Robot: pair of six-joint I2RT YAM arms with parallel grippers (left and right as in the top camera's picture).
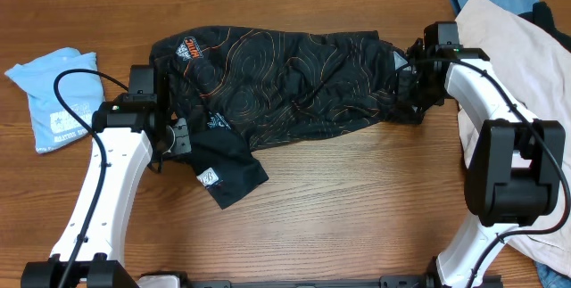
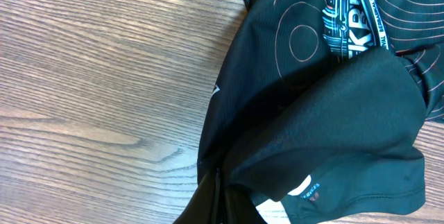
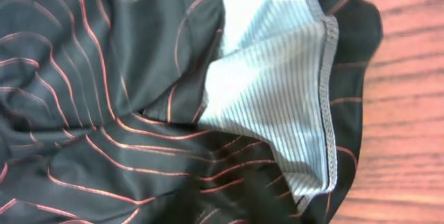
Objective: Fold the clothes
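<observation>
Left gripper (image 1: 176, 136), jaws pressed together, is pinching a sleeve of the black T-shirt with thin orange contour lines (image 1: 285, 74), which is lying spread across the brown wooden table (image 1: 357, 199). Right gripper (image 1: 403, 74) is sitting at the shirt's far edge, and its jaws are slightly open. Just beyond it, a cream fabric garment (image 1: 517, 47) is lying in a heap.
</observation>
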